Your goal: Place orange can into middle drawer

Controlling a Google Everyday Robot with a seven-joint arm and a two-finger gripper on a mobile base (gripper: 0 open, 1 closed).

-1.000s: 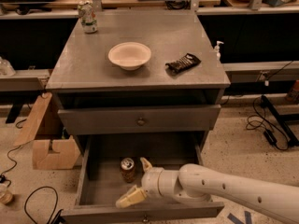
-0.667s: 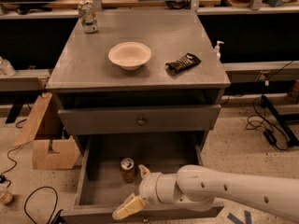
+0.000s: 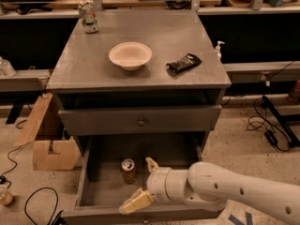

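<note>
The orange can (image 3: 128, 170) stands upright inside the open middle drawer (image 3: 93, 198), left of centre on its floor. My gripper (image 3: 140, 184) is over the drawer's front half, just right of the can and apart from it. It is open and empty, with one finger (image 3: 135, 202) pointing to the lower left and the other finger (image 3: 151, 163) up behind it. The white arm (image 3: 225, 191) comes in from the lower right.
The closed knobbed drawer (image 3: 140, 121) sits above. On the cabinet top are a white bowl (image 3: 130, 55), a dark snack packet (image 3: 183, 63) and a pale green-and-white can (image 3: 87, 16). A cardboard box (image 3: 47, 139) stands left of the cabinet; cables lie on the floor.
The gripper has risen a little. The can stays standing in the drawer.
</note>
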